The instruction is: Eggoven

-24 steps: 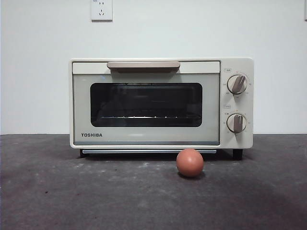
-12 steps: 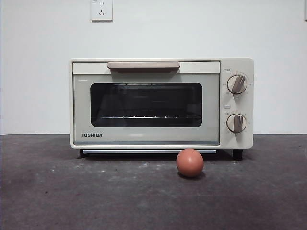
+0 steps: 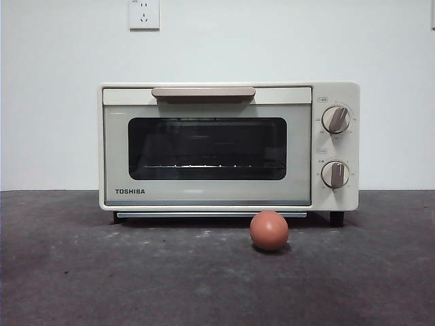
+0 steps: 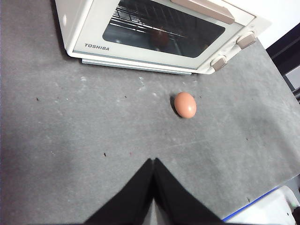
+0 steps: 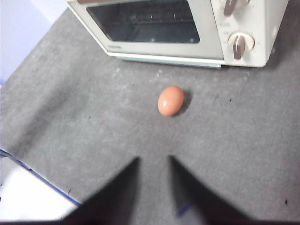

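Observation:
A reddish-brown egg [image 3: 269, 230] lies on the dark mat just in front of the oven's right half. The cream TOSHIBA oven [image 3: 228, 146] stands behind it with its glass door closed and the tan handle [image 3: 203, 92] on top of the door. In the left wrist view my left gripper [image 4: 153, 162] hovers shut above the mat, well short of the egg [image 4: 185, 104]. In the right wrist view my right gripper [image 5: 153, 160] is open, also high and short of the egg [image 5: 170, 100]. Neither gripper shows in the front view.
Two knobs [image 3: 336, 119] sit on the oven's right panel. A wall socket [image 3: 143, 13] is above the oven. The dark mat [image 3: 136, 272] ends at an edge with a blue line [image 5: 42, 183] near the arms.

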You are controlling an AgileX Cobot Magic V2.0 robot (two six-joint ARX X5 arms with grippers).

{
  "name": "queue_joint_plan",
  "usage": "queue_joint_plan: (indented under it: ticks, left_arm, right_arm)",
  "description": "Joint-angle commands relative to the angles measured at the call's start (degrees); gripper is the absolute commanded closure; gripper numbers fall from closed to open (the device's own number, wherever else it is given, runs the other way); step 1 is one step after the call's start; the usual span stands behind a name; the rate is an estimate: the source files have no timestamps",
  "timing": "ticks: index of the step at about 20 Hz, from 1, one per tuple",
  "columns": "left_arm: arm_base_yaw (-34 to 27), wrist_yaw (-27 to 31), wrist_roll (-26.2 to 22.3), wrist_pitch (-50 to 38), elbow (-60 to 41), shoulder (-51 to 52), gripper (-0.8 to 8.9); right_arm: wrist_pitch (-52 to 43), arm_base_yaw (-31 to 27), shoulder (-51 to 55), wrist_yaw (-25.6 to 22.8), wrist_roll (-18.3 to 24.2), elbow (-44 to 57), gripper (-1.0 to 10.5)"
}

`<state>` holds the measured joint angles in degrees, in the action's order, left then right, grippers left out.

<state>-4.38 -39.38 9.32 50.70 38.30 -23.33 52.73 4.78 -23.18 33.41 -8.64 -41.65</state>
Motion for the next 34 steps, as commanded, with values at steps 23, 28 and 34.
queue_joint_plan:
  ticks: [23,28,34]
  left_arm:
    - [2.16,-0.33,-1.18,-1.44,1.27,-0.24,8.06]
    - [3.96,-0.31,-1.20,-2.03,1.27,-0.63,8.06]
    - [5.90,-0.28,-1.33,-2.29,1.27,-0.76,8.06]
  right_arm:
    - [-34.40,29.22,-43.58,-23.04,-18.67,-1.86,5.9]
    - [-35.54,33.35,-55.52,-30.73,-19.02,-7.39,5.9]
    - [-34.42,34.49,-67.30,-34.14,-19.02,-14.78,5.9]
